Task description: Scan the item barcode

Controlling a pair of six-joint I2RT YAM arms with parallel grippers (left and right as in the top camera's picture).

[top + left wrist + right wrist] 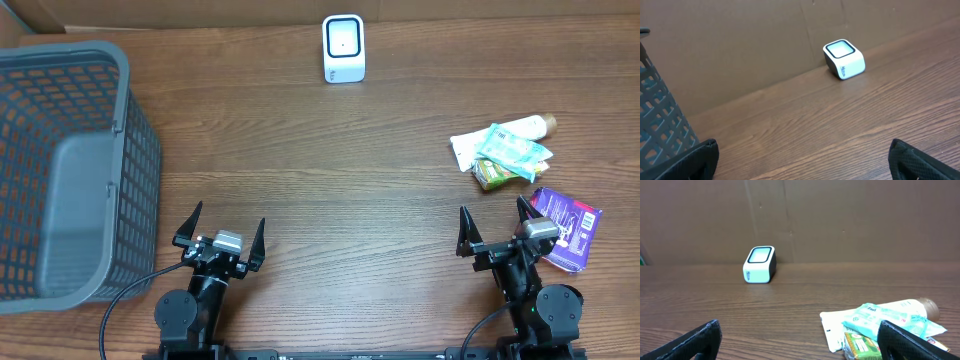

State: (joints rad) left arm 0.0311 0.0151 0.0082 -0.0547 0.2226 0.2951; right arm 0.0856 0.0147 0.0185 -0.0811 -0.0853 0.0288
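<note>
Wood tabletop (330, 170) has the packets (505, 152) heaped near the right gripper (492, 215), far from the scanner (344, 48), and with it and the left gripper (230, 215) spread wide and empty, a grab may lift two.

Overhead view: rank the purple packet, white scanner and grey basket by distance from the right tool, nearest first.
1. purple packet: just to the right of the right tool.
2. white scanner: far edge, near the middle, well to the tool's left.
3. grey basket: far left side.
</note>
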